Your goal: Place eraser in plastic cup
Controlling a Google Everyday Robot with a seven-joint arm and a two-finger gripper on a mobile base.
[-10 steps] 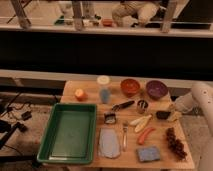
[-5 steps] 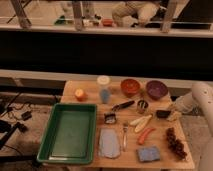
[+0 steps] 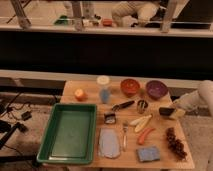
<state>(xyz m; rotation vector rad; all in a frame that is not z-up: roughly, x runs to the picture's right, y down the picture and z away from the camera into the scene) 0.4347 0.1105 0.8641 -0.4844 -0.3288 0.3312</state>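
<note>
Hardly anything has shifted over the last second: the white arm reaches in from the right edge of the frame as before, and every item on the wooden surface except the eraser lies where it did. The pincer is at the right side of the surface, low over the wood, just right of the small metal cup and below the purple bowl. It is closed, and the eraser, a small black block, sits right at its tips, seemingly clamped between them and just above the wood.

The plastic cup stands upright at the upper middle of the surface, whitish at the top and blue lower down, well apart from the eraser. The orange bowl, the purple bowl and the metal cup lie between the two. An orange fruit rests to the left of the plastic cup. A black-handled utensil lies tilted between the plastic cup and the metal cup.

A green tray fills the lower left of the surface. Beside its right wall lie a small dark object and a grey-blue cloth, with a fork just to the right. Further right are a banana, a carrot, a blue sponge and a bunch of dark grapes near the lower right corner.
</note>
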